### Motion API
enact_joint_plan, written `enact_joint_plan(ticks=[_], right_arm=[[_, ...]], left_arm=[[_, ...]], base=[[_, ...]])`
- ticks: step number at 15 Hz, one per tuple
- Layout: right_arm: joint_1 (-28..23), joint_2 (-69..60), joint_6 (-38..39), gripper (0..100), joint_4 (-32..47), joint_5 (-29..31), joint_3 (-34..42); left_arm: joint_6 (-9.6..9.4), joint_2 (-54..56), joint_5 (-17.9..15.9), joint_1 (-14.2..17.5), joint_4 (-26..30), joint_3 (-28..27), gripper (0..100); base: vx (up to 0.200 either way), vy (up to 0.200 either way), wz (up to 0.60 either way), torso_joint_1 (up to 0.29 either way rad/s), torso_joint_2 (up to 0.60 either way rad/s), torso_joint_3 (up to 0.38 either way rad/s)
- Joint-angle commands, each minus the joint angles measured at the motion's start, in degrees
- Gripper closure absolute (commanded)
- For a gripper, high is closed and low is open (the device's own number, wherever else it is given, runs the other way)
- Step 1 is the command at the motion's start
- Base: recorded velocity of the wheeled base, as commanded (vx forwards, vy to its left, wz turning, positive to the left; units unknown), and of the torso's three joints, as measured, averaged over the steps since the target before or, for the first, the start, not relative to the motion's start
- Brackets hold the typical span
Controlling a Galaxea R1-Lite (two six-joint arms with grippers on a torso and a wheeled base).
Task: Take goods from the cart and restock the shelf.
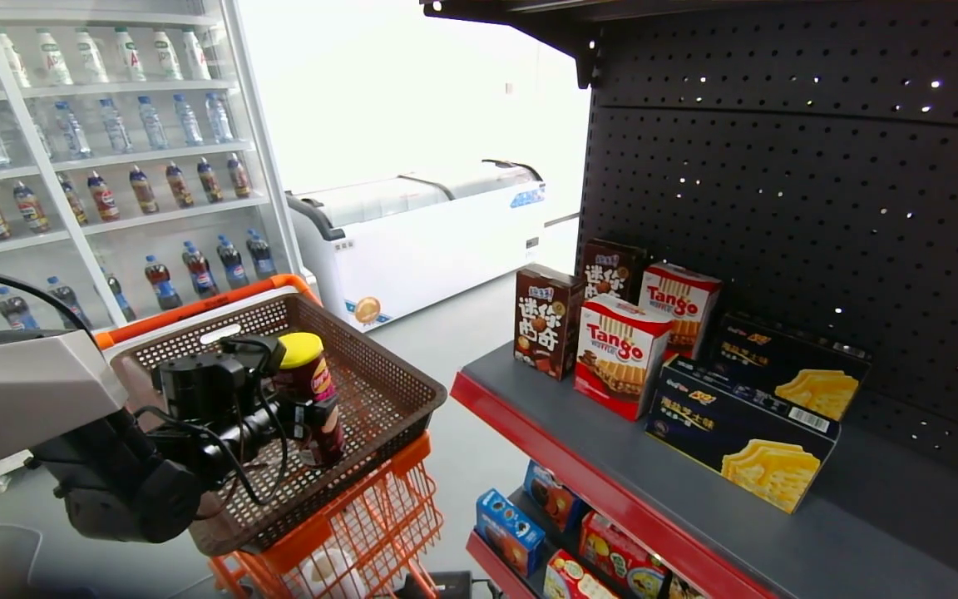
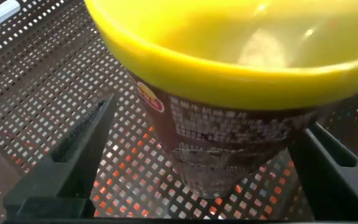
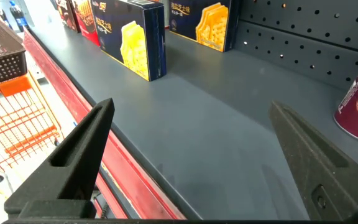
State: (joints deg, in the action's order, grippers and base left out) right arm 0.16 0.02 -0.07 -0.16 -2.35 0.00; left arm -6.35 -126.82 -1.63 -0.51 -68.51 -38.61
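The chip can [image 1: 313, 398] with the yellow lid stands upright inside the brown cart basket [image 1: 387, 345], at the near left. The left claw [image 2: 210, 112] straddles it at mid-height. Its jaws are wide, and the wrist view shows basket mesh between one finger and the can, so I judge the grip not yet made. Whether the can rests on the basket floor I cannot tell.

If the jaws close off-centre, one finger would push first and could tip the tall, narrow can. A loose hold on the smooth wall could let it slip during the lift, and a low swing could catch the basket rim.

The right claw [image 3: 191, 106] hangs wide and holds nothing over the bare grey shelf [image 1: 612, 449]. The upright wafer box [image 1: 620, 356] and the blue boxes [image 1: 745, 437] could topple if the can crowds them.
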Motion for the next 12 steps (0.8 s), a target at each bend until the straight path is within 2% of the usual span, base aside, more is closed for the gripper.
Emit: enact_joint_plan(ticks=[1, 4, 5, 7, 9, 10, 11, 12], right_arm=[[0.0, 0.0, 0.0, 0, 0.0, 0.0, 0.0], [0.0, 0.0, 0.0, 0, 0.0, 0.0, 0.0], [0.0, 0.0, 0.0, 0, 0.0, 0.0, 0.0], [0.0, 0.0, 0.0, 0, 0.0, 0.0, 0.0], [0.0, 0.0, 0.0, 0, 0.0, 0.0, 0.0], [0.0, 0.0, 0.0, 0, 0.0, 0.0, 0.0], [0.0, 0.0, 0.0, 0, 0.0, 0.0, 0.0], [0.0, 0.0, 0.0, 0, 0.0, 0.0, 0.0]], left_arm=[[-0.06, -0.8, 0.2, 0.1, 0.0, -0.9, 100], [-0.15, -0.9, 0.9, 0.1, 0.8, -1.2, 100], [-1.38, -0.6, 2.2, -0.2, 0.9, -1.6, 100], [-2.44, 3.7, 2.0, -1.4, 2.8, -3.0, 100], [-2.61, 8.4, 1.5, -3.4, 8.6, -5.7, 100], [-2.61, 9.9, 0.1, -4.1, 10.6, -6.0, 100], [-2.35, 13.8, -2.4, -5.8, 16.5, -7.2, 100], [-2.17, 16.6, -3.4, -7.5, 20.5, -8.3, 100]], base=[[0.000, 0.000, 0.00, 0.000, 0.00, 0.000], [0.000, 0.000, 0.00, 0.000, 0.00, 0.000], [0.000, 0.000, 0.00, 0.000, 0.00, 0.000], [0.000, 0.000, 0.00, 0.000, 0.00, 0.000], [0.000, 0.000, 0.00, 0.000, 0.00, 0.000], [0.000, 0.000, 0.00, 0.000, 0.00, 0.000], [0.000, 0.000, 0.00, 0.000, 0.00, 0.000], [0.000, 0.000, 0.00, 0.000, 0.00, 0.000]])
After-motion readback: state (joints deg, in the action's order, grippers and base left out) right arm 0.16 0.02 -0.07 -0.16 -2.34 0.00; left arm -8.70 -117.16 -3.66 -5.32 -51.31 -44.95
